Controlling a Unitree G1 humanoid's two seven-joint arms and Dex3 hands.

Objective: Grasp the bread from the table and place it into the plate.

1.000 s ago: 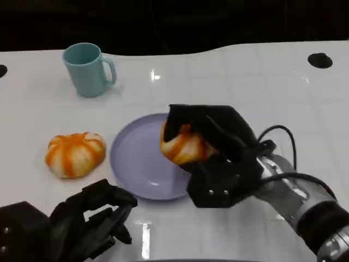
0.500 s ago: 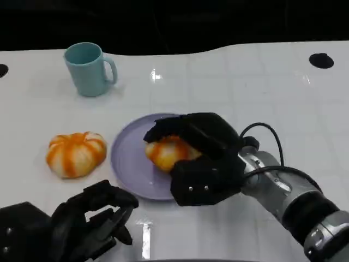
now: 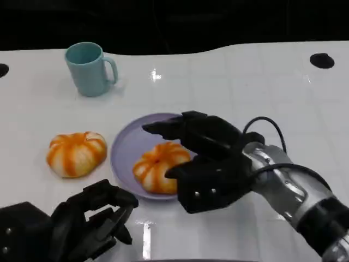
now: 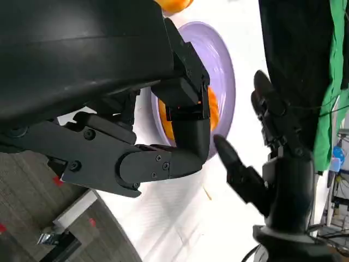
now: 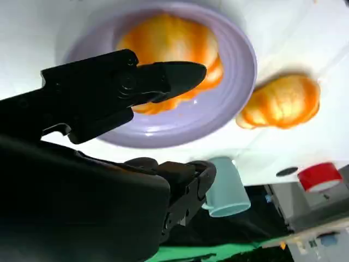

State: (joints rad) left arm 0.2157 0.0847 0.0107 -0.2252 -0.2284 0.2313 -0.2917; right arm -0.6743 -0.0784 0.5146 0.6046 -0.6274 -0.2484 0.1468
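Your bread (image 3: 156, 166) now lies in the purple plate (image 3: 122, 150), toward the plate's 5 o'clock rim as the head view shows it. The right hand (image 3: 204, 164) sits just beside it at its 3 o'clock, fingers (image 3: 169, 127) spread wide above and past the loaf, holding nothing. From the right wrist view the loaf's top shows bare between the fingers; whether a fingertip brushes its far side I cannot tell, since the hand covers that edge.

Expect the bread to be light and soft: a domed, ridged bun that will dent if you squeeze hard, with a glazed-looking crust that may slip a little. If you need to reseat it, take it across the widest part of the dome, thumb on one flank and fingers on the other, with a gentle close.

A second ago the right hand carried the loaf above the plate's 3 o'clock edge, fingers wrapped over it. Half a second ago it had come lower and toward the plate's middle, fingers closed on the loaf. Now the loaf rests on the plate and the fingers have let go.

The second bread (image 3: 75, 154) lies on the table (image 3: 245, 82) at the plate's 9 o'clock, unmoved, and the teal mug (image 3: 89, 69) stands at 11 o'clock. Your left hand (image 3: 87, 221) rests at the near edge, fingers curled in on nothing, as before.
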